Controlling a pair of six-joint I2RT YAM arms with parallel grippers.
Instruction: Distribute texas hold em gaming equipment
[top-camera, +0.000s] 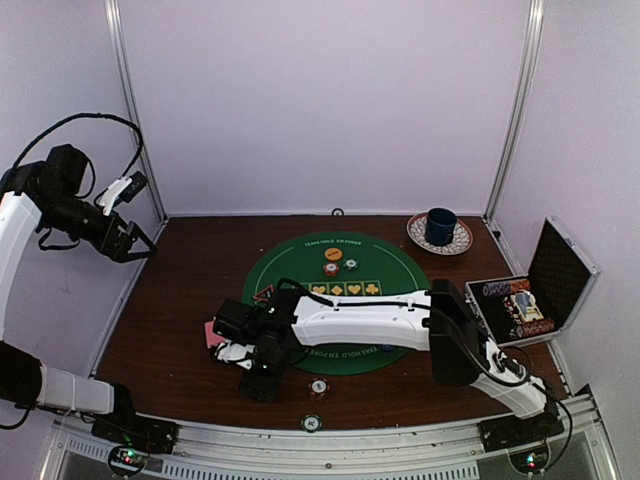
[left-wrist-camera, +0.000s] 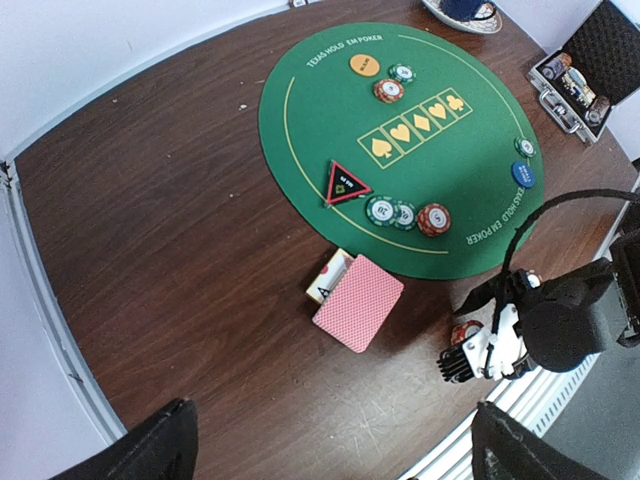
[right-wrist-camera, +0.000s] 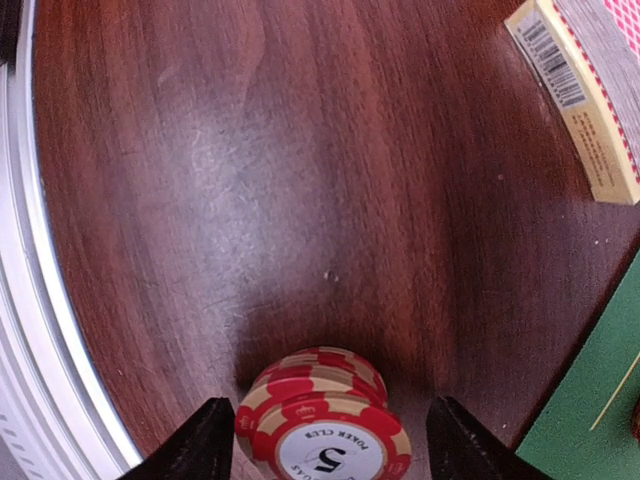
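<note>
Right gripper (top-camera: 262, 384) low over the table's (top-camera: 185, 300) near-left part, off the green mat (top-camera: 285, 262) — a player's spot, I'd guess. Left gripper (top-camera: 133, 240) high aside, spread wide, empty. Left wrist: pink cards (left-wrist-camera: 358, 302) just beside the mat. Right wrist: fingers (right-wrist-camera: 205, 445) apart, straddling a red chip stack (right-wrist-camera: 322, 425) on dark wood — not pinching. White walls (top-camera: 320, 100) around.

Your wooden table (top-camera: 190, 300) holds a green poker mat (left-wrist-camera: 330, 110), pink-backed cards (left-wrist-camera: 358, 302) just off its edge, stacked red chips (right-wrist-camera: 320, 420) near the table's front edge, a patterned saucer (top-camera: 463, 243) and an open case (top-camera: 565, 262).
</note>
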